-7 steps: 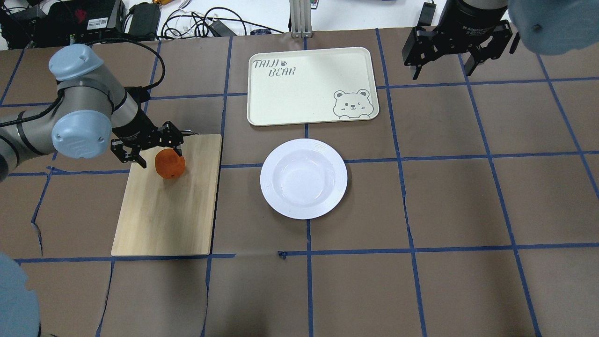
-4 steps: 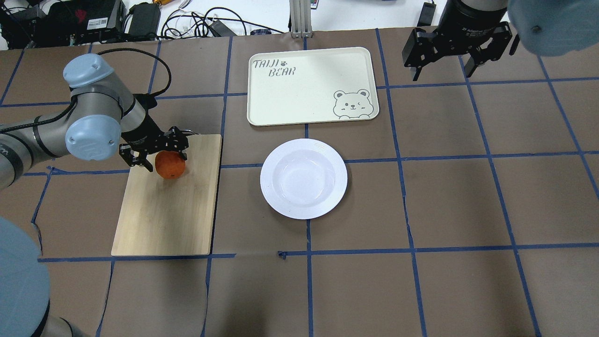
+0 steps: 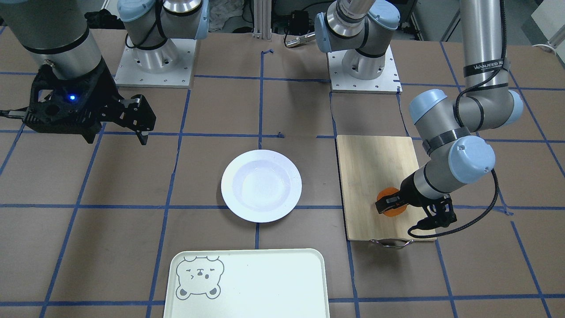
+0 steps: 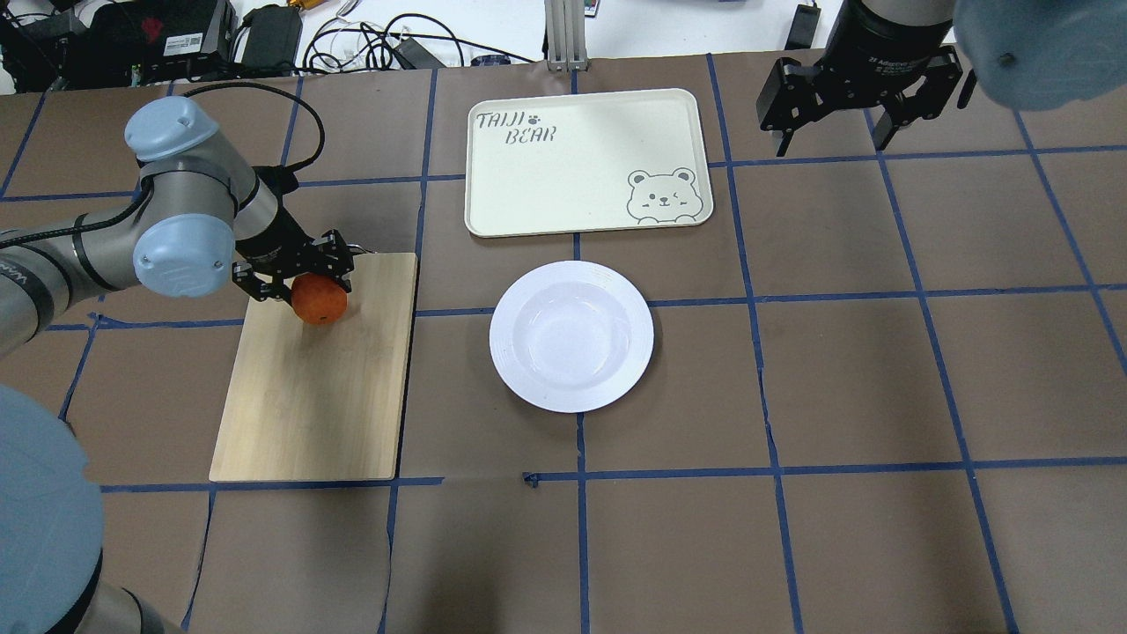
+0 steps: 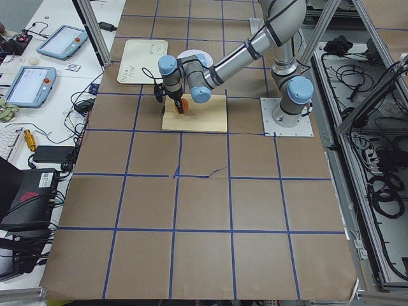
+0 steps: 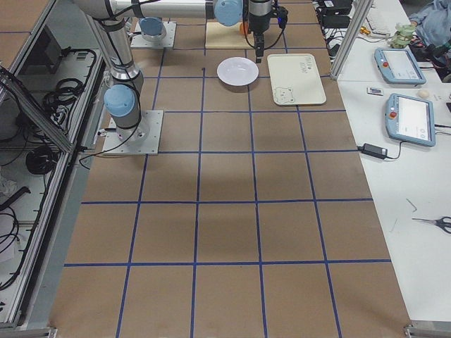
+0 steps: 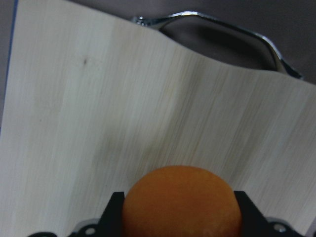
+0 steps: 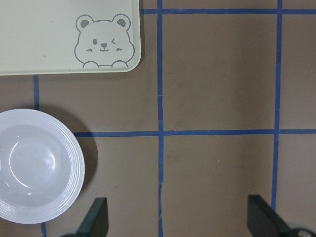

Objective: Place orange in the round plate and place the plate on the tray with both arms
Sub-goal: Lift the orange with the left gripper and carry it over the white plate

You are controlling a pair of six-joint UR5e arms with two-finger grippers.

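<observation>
Cutting board point(image 4: 313, 387): pale matt wood with straight grain and a polished metal handle point(image 7: 232, 25); orange point(image 4: 320, 301) at the board's handle end dull-skinned, faintly dimpled; round plate point(image 4: 511, 370) beside the board glossy white; tray point(image 4: 581, 185) smooth satin cream; table cover point(image 4: 836, 379) matt brown paper.

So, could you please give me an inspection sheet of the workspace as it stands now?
Surface: brown paper-covered table with a blue tape grid.
Job's things: small dimpled orange over the board's far end; glossy white round plate, empty; pale cream rectangular tray with a bear face, empty.
Clutter: light bamboo cutting board with a metal handle.
End effectors: left end effector shut on the orange; right end effector open, raised beside the tray.
Cables: black cable looping from the left wrist; cable tangle beyond the far edge.
Surroundings: blue-edged tablets and scissors on a side bench.
</observation>
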